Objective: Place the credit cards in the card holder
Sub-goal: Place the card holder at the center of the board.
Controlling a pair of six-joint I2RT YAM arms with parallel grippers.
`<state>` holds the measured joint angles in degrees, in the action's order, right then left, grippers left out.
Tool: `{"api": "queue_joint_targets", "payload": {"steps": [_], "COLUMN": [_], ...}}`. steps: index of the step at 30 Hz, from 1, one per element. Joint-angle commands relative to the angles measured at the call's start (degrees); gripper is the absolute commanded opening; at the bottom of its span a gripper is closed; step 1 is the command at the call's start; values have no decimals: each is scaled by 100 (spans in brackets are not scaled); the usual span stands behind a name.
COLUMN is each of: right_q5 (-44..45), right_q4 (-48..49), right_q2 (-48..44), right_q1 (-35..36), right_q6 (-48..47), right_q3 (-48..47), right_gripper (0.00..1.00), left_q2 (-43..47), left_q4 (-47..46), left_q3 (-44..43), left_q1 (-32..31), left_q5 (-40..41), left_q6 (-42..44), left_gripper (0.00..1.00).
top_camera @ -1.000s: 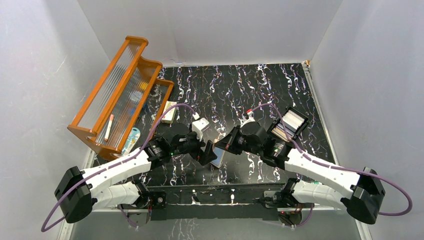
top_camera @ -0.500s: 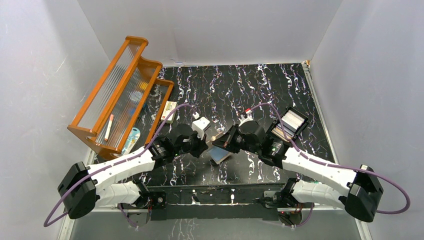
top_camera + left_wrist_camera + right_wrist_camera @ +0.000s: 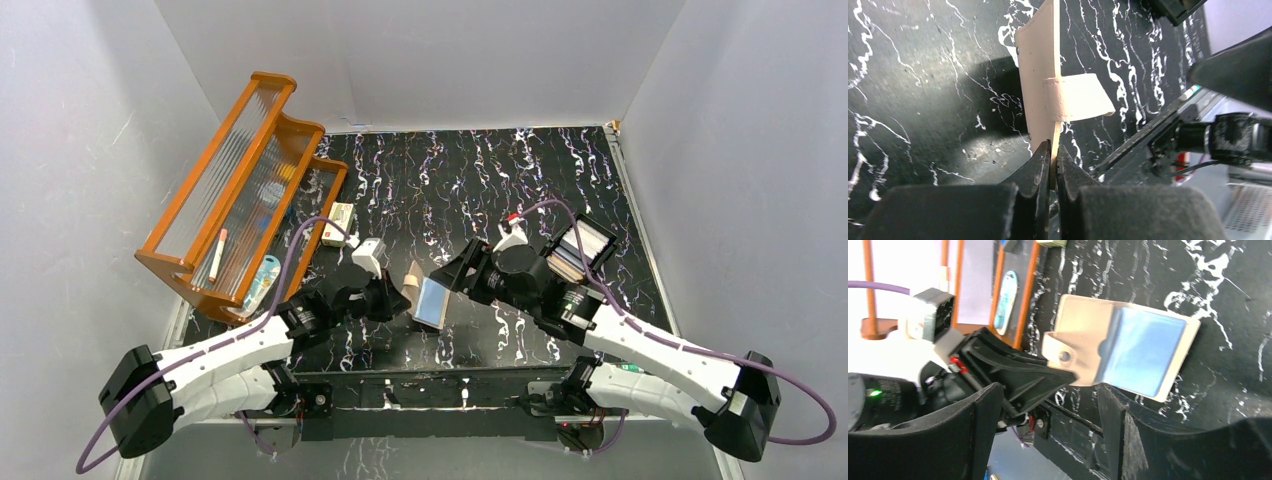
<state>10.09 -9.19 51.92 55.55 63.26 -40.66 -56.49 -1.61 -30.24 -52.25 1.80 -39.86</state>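
The tan card holder (image 3: 418, 283) hangs edge-on above the black table, and my left gripper (image 3: 396, 297) is shut on its near edge. In the left wrist view the card holder (image 3: 1038, 65) stands between my fingertips, gripper (image 3: 1053, 154), with its snap tab (image 3: 1078, 97) curling right. A light-blue credit card (image 3: 1143, 352) sits in the holder's clear pocket (image 3: 433, 303). My right gripper (image 3: 458, 277) is open just right of the holder and holds nothing; its gripper (image 3: 1048, 392) is above the holder. More pale credit cards (image 3: 586, 238) lie in a black tray.
The black compartment tray (image 3: 568, 262) sits behind my right wrist. An orange rack (image 3: 240, 190) stands at the far left with small items on it. A small white box (image 3: 340, 222) lies beside the rack.
My left gripper shut on the card holder's edge; my right gripper then let go, opened and drew back right. The left arm pulled the holder slightly left.
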Motion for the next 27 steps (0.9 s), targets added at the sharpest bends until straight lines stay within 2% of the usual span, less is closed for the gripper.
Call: {"api": "queue_joint_targets", "payload": {"steps": [1, 5, 8, 10, 17, 21, 27], "right_q5": [118, 31, 229, 187, -534, -919, -1019], "right_q4": [69, 230, 241, 392, 1270, 1577, 1773], "right_q2": [123, 484, 705, 819, 1344, 1713, 1971], "right_q1": [0, -2, -7, -41, -296, -421, -452], "right_q6": [174, 151, 63, -59, -218, -264, -310], "right_q3": [423, 542, 603, 725, 1237, 1274, 1287], "right_gripper": [74, 64, 57, 56, 59, 56, 52], "left_q2": [215, -64, -331, -443, -338, -278, -249], "left_q4": [-605, -1160, -1112, -936, -101, 37, 620], "left_q3": [267, 609, 763, 780, 695, 670, 179], "left_q1": [-2, -5, -5, -13, -24, -24, -20], "left_q5": [133, -19, 118, 178, 351, 382, 674], "left_q6": [-1429, -2115, -2348, -2299, -2158, -2040, -1416], "left_gripper": [0, 0, 0, 0, 32, 37, 44]}}
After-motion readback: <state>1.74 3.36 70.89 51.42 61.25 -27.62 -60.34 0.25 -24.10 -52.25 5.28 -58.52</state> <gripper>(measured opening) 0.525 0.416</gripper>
